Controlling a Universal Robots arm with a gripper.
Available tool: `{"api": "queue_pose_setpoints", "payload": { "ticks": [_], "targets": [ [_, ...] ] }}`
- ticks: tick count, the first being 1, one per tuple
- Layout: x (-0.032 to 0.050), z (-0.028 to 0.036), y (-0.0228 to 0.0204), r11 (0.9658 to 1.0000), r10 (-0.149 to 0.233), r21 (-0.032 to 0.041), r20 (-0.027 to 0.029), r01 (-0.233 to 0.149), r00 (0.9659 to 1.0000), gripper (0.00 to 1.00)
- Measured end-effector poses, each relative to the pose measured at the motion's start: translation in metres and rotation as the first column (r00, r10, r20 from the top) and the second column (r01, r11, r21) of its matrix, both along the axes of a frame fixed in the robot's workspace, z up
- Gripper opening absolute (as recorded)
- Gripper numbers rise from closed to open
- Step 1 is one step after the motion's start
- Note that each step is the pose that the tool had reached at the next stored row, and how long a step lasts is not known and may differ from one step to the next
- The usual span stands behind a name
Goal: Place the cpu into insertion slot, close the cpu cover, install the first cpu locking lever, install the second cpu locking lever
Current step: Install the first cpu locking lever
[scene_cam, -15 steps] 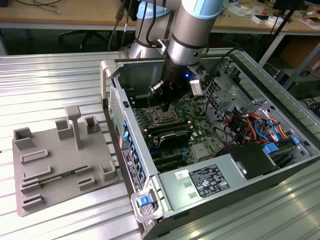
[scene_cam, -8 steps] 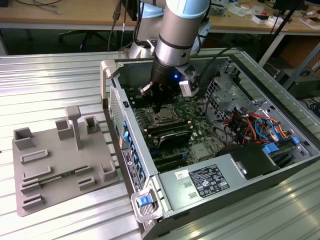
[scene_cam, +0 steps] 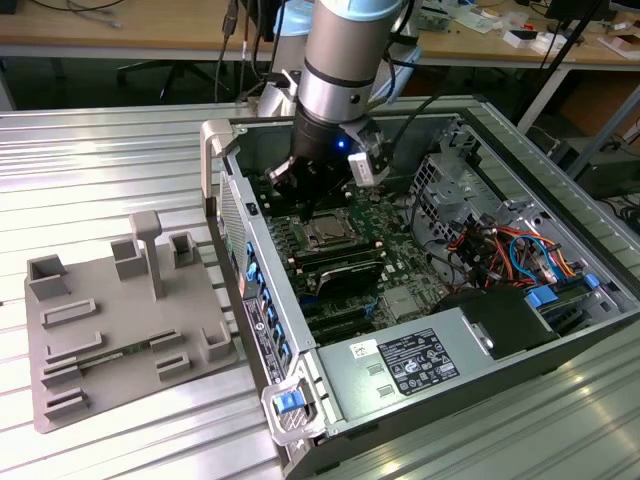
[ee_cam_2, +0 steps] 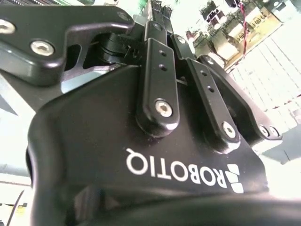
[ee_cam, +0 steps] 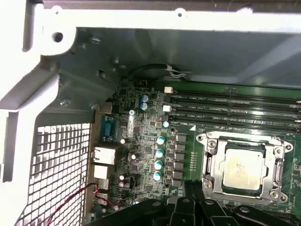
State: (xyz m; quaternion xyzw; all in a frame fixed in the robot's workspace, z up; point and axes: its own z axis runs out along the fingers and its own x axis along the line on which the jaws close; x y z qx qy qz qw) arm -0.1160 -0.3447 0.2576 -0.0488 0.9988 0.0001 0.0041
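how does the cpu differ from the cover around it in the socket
The cpu is a solid square with a dull, pale metal top; the cpu cover is a thin silvery frame with an open middle. The cpu sits inside the opening, while the cpu cover runs around its edges and looks folded down flat. The cpu cover is the larger of the two. Both are square, metallic and lie level on the motherboard.

The gripper's (ee_cam_2: 160,28) black body and linkage arms loom close — beyond them, a circuit board (ee_cam_2: 225,33) and pale ribbed table (ee_cam_2: 277,80).
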Motion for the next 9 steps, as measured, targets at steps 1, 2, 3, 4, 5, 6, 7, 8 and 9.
{"api": "queue_pose_setpoints", "payload": {
  "ticks": [1, 2, 3, 4, 5, 6, 7, 8, 9],
  "targets": [
    [-0.0003, 0.0006, 0.0019, 1.0000, 0.000, -0.0002, 0.0003, 0.000, 1.0000, 0.11],
    [-0.0007, 0.0010, 0.0042, 1.0000, 0.000, -0.0002, 0.0009, 0.000, 1.0000, 0.11],
    [-0.0013, 0.0012, 0.0068, 1.0000, 0.000, -0.0001, 0.0015, 0.000, 1.0000, 0.11],
    [-0.0021, 0.0014, 0.0091, 1.0000, 0.000, -0.0001, 0.0021, 0.000, 1.0000, 0.11],
    [-0.0035, 0.0019, 0.0119, 1.0000, 0.000, -0.0002, 0.0031, 0.000, 1.0000, 0.11],
    [-0.0044, 0.0022, 0.0136, 1.0000, 0.000, -0.0002, 0.0037, 0.000, 1.0000, 0.11],
    [-0.0058, 0.0030, 0.0160, 1.0000, 0.000, -0.0002, 0.0051, 0.000, 1.0000, 0.11],
    [-0.0068, 0.0036, 0.0179, 1.0000, 0.000, -0.0002, 0.0060, 0.000, 1.0000, 0.11],
    [-0.0082, 0.0044, 0.0210, 1.0000, 0.000, -0.0002, 0.0071, 0.000, 1.0000, 0.11]
  ]
}}
